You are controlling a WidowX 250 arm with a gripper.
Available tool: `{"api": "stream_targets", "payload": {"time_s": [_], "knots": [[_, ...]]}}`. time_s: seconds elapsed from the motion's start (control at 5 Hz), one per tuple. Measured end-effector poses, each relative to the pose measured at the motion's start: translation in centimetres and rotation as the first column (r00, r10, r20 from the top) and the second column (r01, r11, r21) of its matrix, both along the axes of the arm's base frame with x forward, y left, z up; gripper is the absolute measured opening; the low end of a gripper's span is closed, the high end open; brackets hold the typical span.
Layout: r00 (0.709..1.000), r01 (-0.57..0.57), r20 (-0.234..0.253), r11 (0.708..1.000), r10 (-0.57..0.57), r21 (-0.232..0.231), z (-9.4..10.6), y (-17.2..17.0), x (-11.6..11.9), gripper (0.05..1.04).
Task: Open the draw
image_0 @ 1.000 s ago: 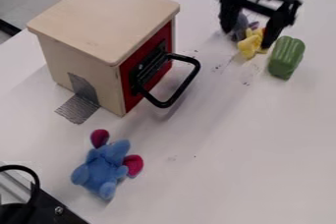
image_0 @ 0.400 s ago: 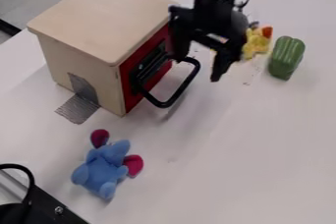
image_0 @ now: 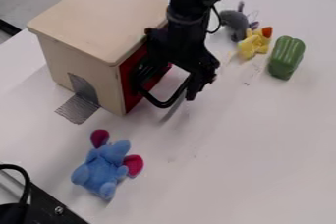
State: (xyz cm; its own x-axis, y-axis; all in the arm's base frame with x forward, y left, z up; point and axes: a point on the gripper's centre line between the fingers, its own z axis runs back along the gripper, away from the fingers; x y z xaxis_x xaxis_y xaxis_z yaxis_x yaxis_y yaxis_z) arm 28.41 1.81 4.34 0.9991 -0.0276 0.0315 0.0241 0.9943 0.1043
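Over the black handle, at the front of the wooden box, hangs the gripper [image_0: 173, 80], open. One finger stands by the box's red front [image_0: 131, 95], the other at the handle's outer side. The black looped handle [image_0: 162, 103] sticks out from the red front, its upper part hidden behind the gripper. I cannot tell whether the fingers touch it. The box [image_0: 101, 19] has a pale flat top and stands at the upper left of the table. Its red front looks level with the box's edges.
A blue plush toy [image_0: 103, 169] lies in front of the box. To the right of the arm are a grey plush [image_0: 235, 22], a yellow plush [image_0: 253, 45] and a green pepper [image_0: 286, 57]. Black equipment [image_0: 49, 206] occupies the lower left corner of the white table [image_0: 236, 159].
The arm has swung left and toward the camera, from above the plush toys to the box's handle. The grey and yellow toys are uncovered. The box and handle have not moved.
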Motion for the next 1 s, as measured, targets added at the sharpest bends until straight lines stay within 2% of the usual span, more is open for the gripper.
{"api": "stream_targets", "payload": {"time_s": [0.2,0.6,0.8,1.0], "knots": [[1.0,-0.005,-0.006,1.0,0.005,-0.002,-0.4,0.1,0.0,0.967],[1.0,-0.014,-0.003,1.0,0.014,0.003,-0.9,-0.1,0.0,0.375],[1.0,-0.022,-0.018,1.0,0.022,0.009,-1.5,-0.5,-0.2,0.174],[1.0,-0.018,-0.021,1.0,0.019,0.008,-1.6,-0.8,-0.2,0.107]]}}
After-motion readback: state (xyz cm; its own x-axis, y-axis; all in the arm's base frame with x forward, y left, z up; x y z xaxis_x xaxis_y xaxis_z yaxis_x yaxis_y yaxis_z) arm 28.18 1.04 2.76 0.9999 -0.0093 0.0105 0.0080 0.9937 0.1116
